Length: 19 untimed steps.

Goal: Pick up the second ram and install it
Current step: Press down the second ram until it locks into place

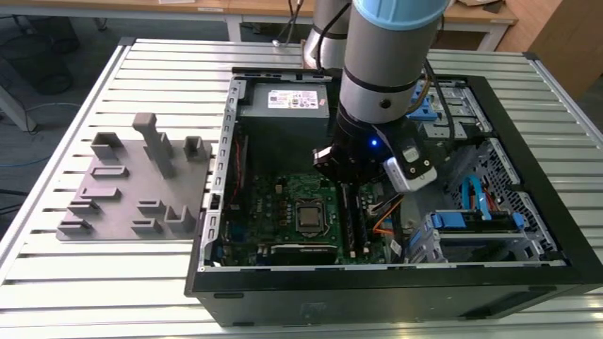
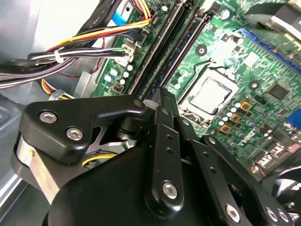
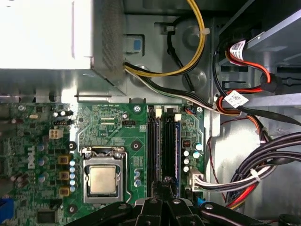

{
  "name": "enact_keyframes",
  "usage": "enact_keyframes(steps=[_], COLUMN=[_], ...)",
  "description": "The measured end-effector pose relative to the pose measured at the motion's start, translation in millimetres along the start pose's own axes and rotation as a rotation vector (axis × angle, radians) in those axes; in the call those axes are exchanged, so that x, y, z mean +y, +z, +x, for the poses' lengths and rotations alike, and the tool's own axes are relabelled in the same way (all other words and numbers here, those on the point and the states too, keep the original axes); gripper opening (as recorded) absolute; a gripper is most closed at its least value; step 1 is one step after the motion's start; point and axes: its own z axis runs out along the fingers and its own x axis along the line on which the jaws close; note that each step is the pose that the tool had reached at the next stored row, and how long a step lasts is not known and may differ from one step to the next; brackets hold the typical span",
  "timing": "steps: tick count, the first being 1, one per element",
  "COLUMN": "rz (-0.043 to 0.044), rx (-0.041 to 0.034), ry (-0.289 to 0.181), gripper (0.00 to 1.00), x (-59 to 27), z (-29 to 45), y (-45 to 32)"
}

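Second ram [image 2: 181, 52], the long, thin dark blue memory stick, stands on edge in the black memory slots of the large green motherboard [image 1: 282, 198], and one end of it runs under my fingertips. My black fingers [image 2: 164, 141] are drawn together with no gap showing between them, their tips down at the stick's top edge. They do not pinch it, but I cannot tell whether they rest on it, nor whether it sits fully home.

The motherboard lies flat on the floor of the open black computer case [image 1: 377, 282], which rests on the slatted metal tabletop [image 1: 169, 63]. Also inside the case:

- The square silver processor [image 3: 102, 180] sits in its socket, just beside the memory slots.
- The grey box-shaped power supply [image 1: 282, 106] fills the far corner.
- Bundled yellow, black and red cables [image 3: 188, 56] run from it across the case wall.
- Blue-fronted drive bays [image 1: 476, 219] sit on the exterior view's right.

Outside the case, touching its wall on the exterior view's left, the grey plastic fixture block [image 1: 132, 183] lies on the tabletop.
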Motion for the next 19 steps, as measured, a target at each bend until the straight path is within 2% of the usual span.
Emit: enact_keyframes(steps=[2,4,10,15,17,19], rz=[-0.001,-0.006,-0.027,-0.0258,-0.0201,-0.01], rx=[0.0003,0.0003,0.0008,0.0008,0.0006,0.0004], ry=[0.004,0.005,0.005,0.005,0.005,0.005], gripper=[0.11,0.11,0.11,0.11,0.11,0.11], x=[2.6,5.9,20.6,34.3,36.2,37.0], z=[0.2,0.4,1.0,2.0,2.1,2.2], y=[3.3,6.3,13.7,16.2,16.9,18.5])
